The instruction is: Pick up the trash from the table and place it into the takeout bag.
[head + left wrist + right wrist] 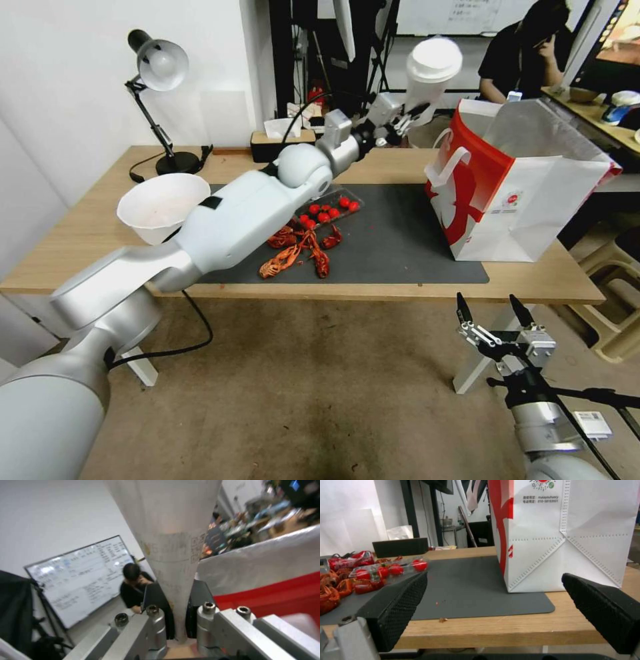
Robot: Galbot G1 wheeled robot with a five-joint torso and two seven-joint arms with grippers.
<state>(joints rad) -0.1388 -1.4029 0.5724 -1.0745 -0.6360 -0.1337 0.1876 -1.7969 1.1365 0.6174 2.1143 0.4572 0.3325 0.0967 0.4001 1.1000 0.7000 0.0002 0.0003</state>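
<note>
We find the left gripper (412, 115) grasping the white-lidded cup (430, 72) above and beside the takeout bag (513, 193), undelivered; right gripper (495, 308) released, below the bag

On the takeout bag (586, 530), under its round logo, you are reading small print ending "010-58103551"; the whiteboard (80, 575) writing is staying illegible.

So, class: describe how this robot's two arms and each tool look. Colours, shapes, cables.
The left arm is bulky, with smooth white and silver-grey shells and a rounded joint. The left tool is silver metal with black fingers. The right tool has black pointed fingers with waffle-textured pads, a silver body and a black cable.
</note>
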